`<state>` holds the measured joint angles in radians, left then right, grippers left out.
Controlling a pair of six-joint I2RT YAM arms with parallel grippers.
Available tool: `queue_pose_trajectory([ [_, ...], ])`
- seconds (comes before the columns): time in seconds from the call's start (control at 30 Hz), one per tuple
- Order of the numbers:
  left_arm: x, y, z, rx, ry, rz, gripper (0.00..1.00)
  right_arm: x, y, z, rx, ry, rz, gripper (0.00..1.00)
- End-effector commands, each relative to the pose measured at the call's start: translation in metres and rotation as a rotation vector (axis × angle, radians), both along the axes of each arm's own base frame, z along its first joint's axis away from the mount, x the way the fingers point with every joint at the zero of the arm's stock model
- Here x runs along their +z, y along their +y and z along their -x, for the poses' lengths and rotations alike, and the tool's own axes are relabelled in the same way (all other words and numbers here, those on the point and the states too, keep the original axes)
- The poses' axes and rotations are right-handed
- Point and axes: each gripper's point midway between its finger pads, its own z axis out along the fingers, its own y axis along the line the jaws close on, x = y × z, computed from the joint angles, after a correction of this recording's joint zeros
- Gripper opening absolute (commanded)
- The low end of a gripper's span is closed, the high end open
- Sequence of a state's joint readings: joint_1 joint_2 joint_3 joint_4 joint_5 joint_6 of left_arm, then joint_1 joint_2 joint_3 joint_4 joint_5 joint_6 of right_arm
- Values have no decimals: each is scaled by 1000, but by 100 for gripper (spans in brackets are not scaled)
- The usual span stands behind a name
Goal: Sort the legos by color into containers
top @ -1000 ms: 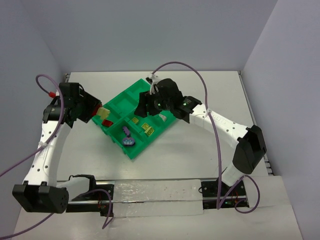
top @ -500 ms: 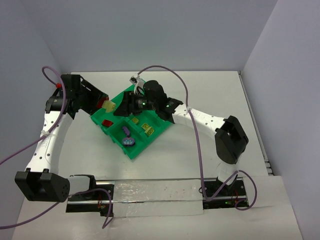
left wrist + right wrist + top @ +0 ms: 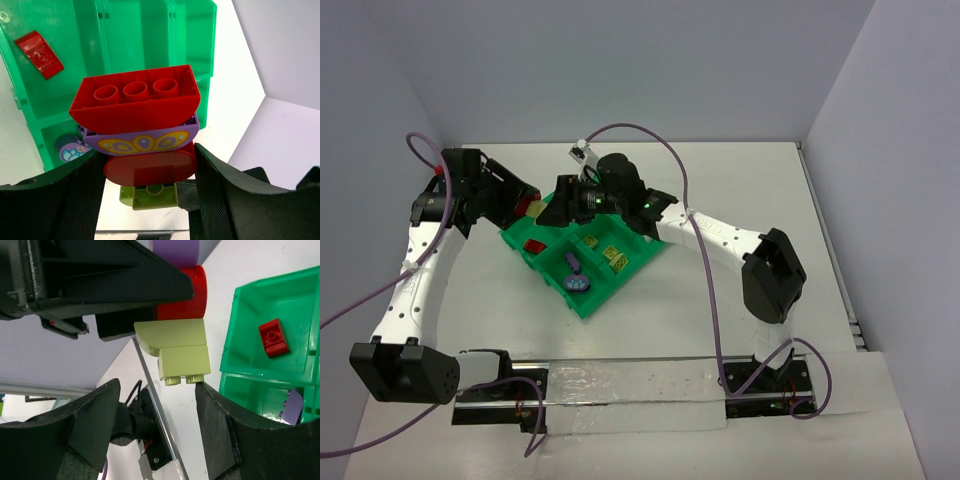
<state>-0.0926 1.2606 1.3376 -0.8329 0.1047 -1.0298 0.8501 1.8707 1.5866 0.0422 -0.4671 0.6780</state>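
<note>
Showing wrist-view only: yellow-green brick (image 3: 177, 352)

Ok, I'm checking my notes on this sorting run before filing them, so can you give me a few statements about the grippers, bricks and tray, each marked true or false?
1. The left gripper holds a stack of bricks. True.
2. The right gripper is clamped on the rim of the tray. False: its jaws stand open near the yellow-green brick at the stack's end.
3. A loose red brick lies in a tray compartment. True.
4. The yellow bricks lie outside the tray. False: they lie in one of its compartments.
5. The stack includes a purple piece. True.
</note>
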Motion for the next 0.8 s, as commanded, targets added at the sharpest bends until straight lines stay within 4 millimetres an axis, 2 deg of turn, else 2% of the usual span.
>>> queue_pose_trajectory([
  [0.0, 30, -5, -5, -26, -98, 20, 0, 12, 14, -7, 14, -33, -51, 67],
  [0.3, 36, -6, -5, -30, -110, 26, 0, 7, 22, -12, 28, -36, -55, 60],
  [0.5, 33, -5, -3, -31, -102, 22, 0, 11, 21, -13, 24, -43, -76, 45],
  [0.77, 31, -7, -2, -43, -99, 26, 0, 17, 17, -17, 10, -46, -88, 53],
])
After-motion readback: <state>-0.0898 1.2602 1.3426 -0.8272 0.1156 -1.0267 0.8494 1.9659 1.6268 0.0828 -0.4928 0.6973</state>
